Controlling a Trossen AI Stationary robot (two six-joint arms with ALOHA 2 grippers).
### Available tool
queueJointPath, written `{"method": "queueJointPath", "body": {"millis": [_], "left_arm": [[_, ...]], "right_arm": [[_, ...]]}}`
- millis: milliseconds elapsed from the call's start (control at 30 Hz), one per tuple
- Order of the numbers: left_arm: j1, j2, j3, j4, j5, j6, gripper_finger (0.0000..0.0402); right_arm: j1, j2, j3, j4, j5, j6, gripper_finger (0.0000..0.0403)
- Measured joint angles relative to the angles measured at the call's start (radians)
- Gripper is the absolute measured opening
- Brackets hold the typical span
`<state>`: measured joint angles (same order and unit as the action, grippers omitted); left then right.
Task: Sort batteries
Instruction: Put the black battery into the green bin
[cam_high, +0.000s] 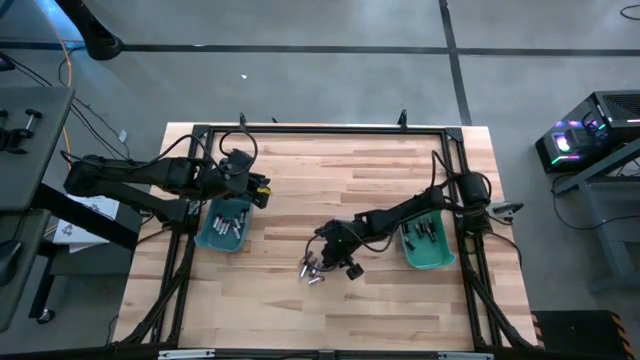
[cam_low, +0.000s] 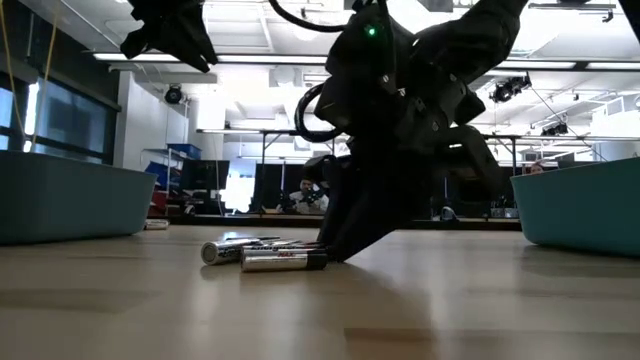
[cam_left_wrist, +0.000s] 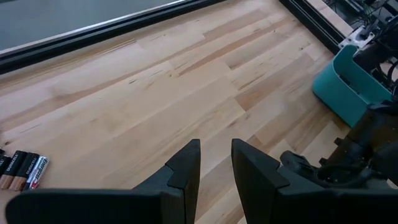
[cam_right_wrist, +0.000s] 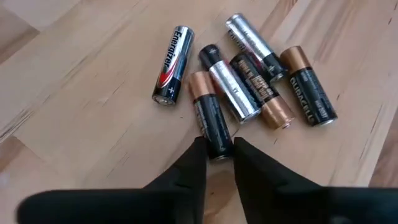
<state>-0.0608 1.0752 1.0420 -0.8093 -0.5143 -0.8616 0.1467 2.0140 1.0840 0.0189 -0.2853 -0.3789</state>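
Several batteries, some silvery and some black with copper ends, lie in a loose pile on the wooden table near its middle front; the pile shows low in the low view. My right gripper is down at the pile, shut on one black-and-copper battery. My left gripper hangs open over the far end of the left teal bin with nothing between its fingers. A few batteries show at the edge of the left wrist view. My right gripper pinches the black end of the black-and-copper battery between its two fingertips. The fingers slant down from the table's right side and run roughly in line with the battery. The battery lies flat on the table, its copper end beside the others.
A second teal bin with batteries in it stands at the table's right, beside the right arm. A black frame runs around the table. Bare wood lies between the two bins.
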Motion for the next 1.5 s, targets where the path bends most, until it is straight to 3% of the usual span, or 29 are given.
{"method": "queueJointPath", "body": {"millis": [167,400,667,1000,1167,1333,1500], "left_arm": [[0.0,0.0,0.0,0.0,0.0,0.0,0.0085],[0.0,0.0,0.0,0.0,0.0,0.0,0.0085],[0.0,0.0,0.0,0.001,-0.001,0.001,0.0085],[0.001,0.0,0.0,0.002,-0.021,0.003,0.0085],[0.002,0.0,0.0,0.008,-0.036,0.061,0.0085],[0.002,0.0,0.0,0.027,-0.061,0.105,0.0085],[0.013,0.0,0.0,0.071,-0.078,0.14,0.0085]], "right_arm": [[0.002,0.0,0.0,-0.001,0.006,0.0,0.0027],[0.002,-0.02,0.0,-0.055,0.018,0.041,0.0026],[-0.004,-0.222,-0.006,-0.332,0.021,0.17,0.0019],[0.018,-0.614,-0.004,-0.781,-0.012,0.701,0.0017],[0.093,-0.821,-0.025,-1.024,0.063,1.033,0.0016],[0.179,-1.042,-0.147,-1.19,0.174,1.491,0.0016],[0.201,-1.166,-0.351,-1.145,0.133,1.813,0.0016]]}}
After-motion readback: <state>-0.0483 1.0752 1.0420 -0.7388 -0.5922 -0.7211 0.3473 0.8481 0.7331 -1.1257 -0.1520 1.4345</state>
